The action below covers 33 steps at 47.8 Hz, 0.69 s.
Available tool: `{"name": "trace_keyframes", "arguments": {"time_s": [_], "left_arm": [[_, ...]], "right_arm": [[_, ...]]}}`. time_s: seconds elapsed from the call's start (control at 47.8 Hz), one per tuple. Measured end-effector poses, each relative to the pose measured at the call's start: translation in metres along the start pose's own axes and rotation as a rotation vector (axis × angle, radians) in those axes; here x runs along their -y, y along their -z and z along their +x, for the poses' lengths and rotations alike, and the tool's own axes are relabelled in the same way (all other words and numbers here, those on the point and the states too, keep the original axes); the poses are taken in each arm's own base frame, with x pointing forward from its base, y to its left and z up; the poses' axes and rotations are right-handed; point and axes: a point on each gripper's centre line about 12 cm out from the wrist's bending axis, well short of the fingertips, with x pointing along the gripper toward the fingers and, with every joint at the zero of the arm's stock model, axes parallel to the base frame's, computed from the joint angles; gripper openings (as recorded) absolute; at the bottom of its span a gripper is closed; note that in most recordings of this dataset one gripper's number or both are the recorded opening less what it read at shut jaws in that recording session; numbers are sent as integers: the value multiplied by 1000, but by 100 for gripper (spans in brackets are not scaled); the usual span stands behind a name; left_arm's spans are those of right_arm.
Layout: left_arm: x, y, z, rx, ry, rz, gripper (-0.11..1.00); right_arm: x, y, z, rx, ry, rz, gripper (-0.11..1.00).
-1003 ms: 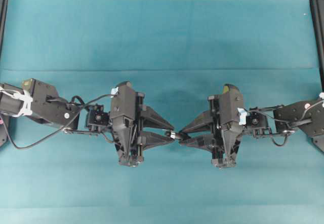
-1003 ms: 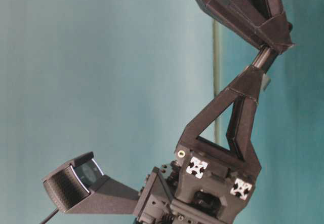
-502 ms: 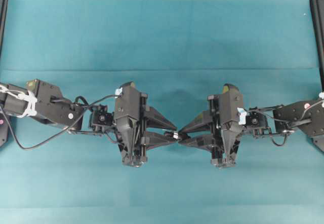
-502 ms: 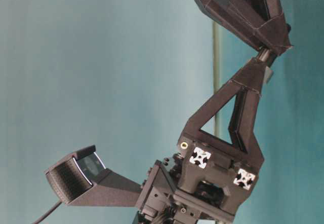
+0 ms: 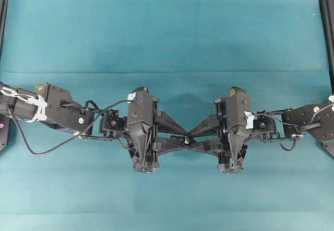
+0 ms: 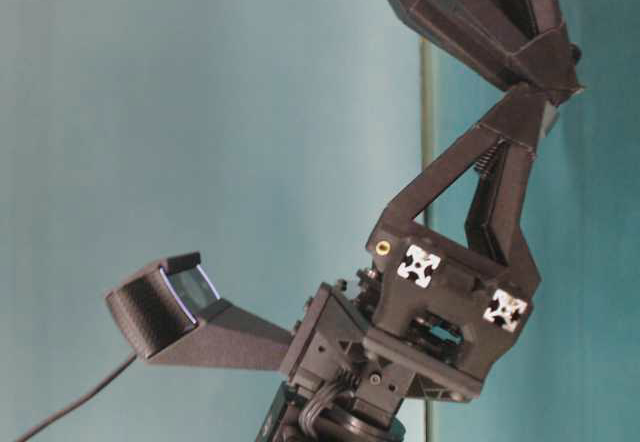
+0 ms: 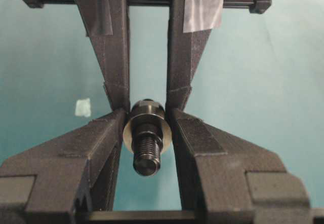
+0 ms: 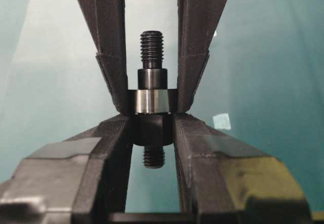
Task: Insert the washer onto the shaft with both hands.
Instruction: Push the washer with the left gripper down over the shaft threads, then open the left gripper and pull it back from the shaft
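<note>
Washer (image 8: 151,102) threaded over shaft (image 8: 152,46), pinched by left gripper (image 5: 180,137); shaft clamped in right gripper (image 5: 189,139), tips meeting mid-air above teal surface (image 5: 167,32).

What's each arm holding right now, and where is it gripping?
The left fingers pinch the washer by its rim; the right fingers clamp the shaft at its thick collar.

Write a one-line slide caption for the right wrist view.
Silver washer seated around the threaded shaft, pinched between the left end effector's fingers while the right end effector grips the shaft's collar.
</note>
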Motion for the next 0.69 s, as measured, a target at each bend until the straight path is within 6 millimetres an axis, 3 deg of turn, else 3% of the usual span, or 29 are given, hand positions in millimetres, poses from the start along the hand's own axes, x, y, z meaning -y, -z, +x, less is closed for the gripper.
{"name": "trace_keyframes", "arguments": {"time_s": [0.69], "left_arm": [[0, 1, 0, -39, -6, -10, 36]], "right_arm": [[1, 1, 0, -3, 2, 1, 0]]}}
